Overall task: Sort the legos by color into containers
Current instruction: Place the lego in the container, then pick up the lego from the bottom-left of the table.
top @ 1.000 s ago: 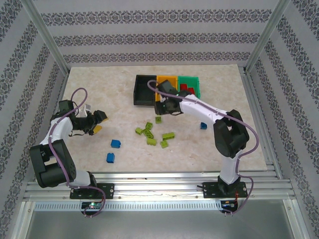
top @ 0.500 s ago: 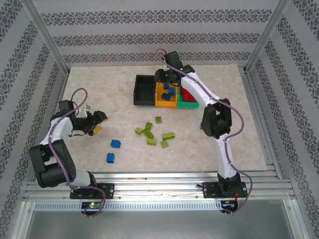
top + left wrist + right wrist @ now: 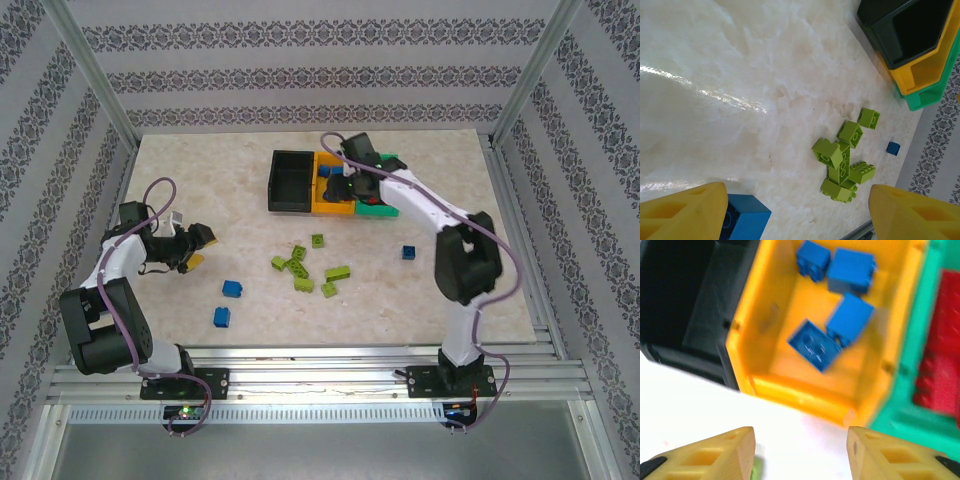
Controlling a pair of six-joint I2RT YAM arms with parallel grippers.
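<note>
**A:** Which way do the bins sit?

**B:** Three in a row at the far side of the table [image 3: 200, 170], side walls touching. The black bin [image 3: 290, 185] is on the left, the yellow bin [image 3: 805, 395] in the middle and the green bin [image 3: 902, 412] on the right. Their open tops face up. Each bin's long side runs away from the arms, and the whole row sits square to the table.

**A:** And inside them?

**B:** Four blue bricks [image 3: 850, 320] lie in the yellow bin, turned in different directions, one with its hollow underside up. Red bricks [image 3: 940, 365] lie in the green bin, too blurred to tell how they point.

**A:** The right gripper?

**B:** The right gripper [image 3: 799, 436] hovers above the near edge of the yellow bin. Its fingers are spread, with nothing between them.

**A:** The left one?

**B:** The left gripper [image 3: 797, 192] is low over the left of the table, well apart from the bins. Its fingers are wide and hold nothing.

**A:** Any bricks outside the bins?

**B:** A cluster of green bricks [image 3: 303, 266] lies mid-table, several touching and mostly with hollow undersides showing. There are also three loose blue bricks [image 3: 232, 289]. Two are on the near left of the cluster, one of them just beside a left finger in the wrist view. A smaller one is off to the right.
</note>
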